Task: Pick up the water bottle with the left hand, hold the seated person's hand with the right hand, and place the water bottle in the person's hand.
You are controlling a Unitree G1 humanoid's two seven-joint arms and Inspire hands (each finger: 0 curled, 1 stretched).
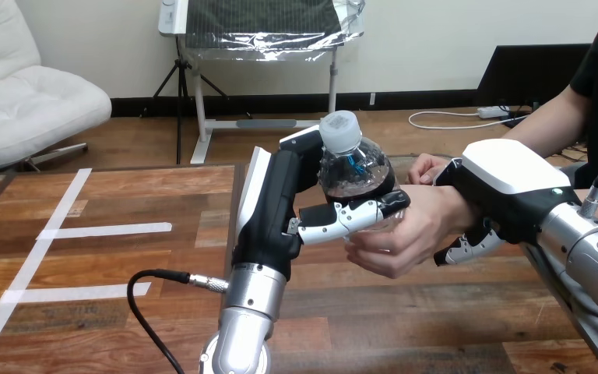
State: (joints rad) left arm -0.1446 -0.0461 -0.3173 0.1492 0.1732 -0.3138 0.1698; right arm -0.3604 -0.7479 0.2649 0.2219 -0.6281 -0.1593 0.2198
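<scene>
The main risk is a drop at the hand-over: the water bottle is up off the counter, so if the left hand lets go before the person has a firm hold, it could tip or slide out and fall. The left hand's fingers are closed on the bottle's lower body, with one lying across its front. The person's hand cups the bottle from below and to the right, touching it, though I cannot tell how firm that hold is. A clear plastic wall may be slippery, and a hard squeeze could buckle it. To the right of the bottle, the right hand sits over the person's wrist. Its fingers appear curled under and round the wrist, though the contact is partly hidden; a pull there could jog the bottle. The bottle is small, clear and ribbed, with a pale cap, and stands nearly upright.
</scene>
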